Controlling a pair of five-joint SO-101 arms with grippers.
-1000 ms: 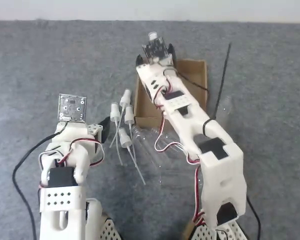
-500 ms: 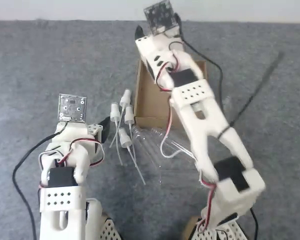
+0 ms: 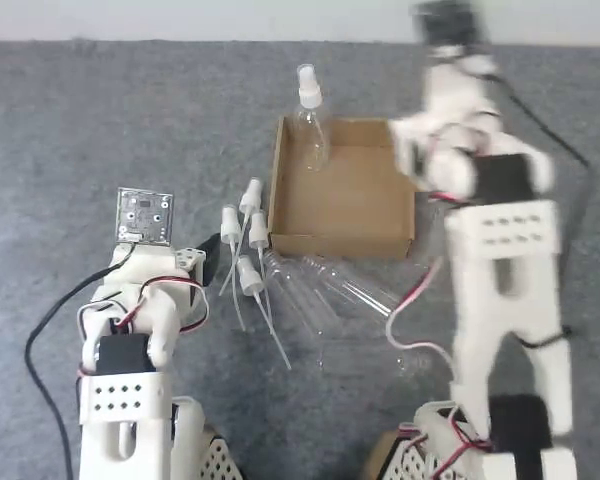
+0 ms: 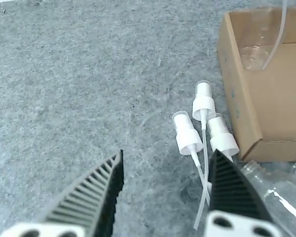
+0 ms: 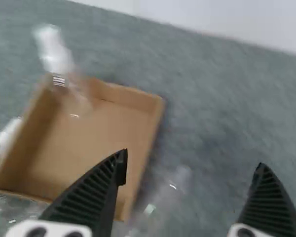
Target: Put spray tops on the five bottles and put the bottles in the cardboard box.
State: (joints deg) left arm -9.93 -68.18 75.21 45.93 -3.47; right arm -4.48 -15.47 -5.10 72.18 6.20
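While the left gripper (image 4: 166, 157) hangs low over the grey carpet (image 4: 64, 74) with its jaws spread wide and nothing between them, we see four loose spray tops (image 3: 258, 232) lying just ahead of it, their tubes trailing back towards one of its fingers. Just beyond those tops sits the cardboard box (image 4: 239, 94). One capped bottle (image 3: 312, 135) stands upright in the box's far corner on the left gripper's side. Uncapped clear bottles (image 3: 325, 285) lie on their sides against the box's near wall, between our two arms. Our right gripper (image 5: 191, 160) hangs high above the box's other edge, jaws parted and empty, with the box below one finger.
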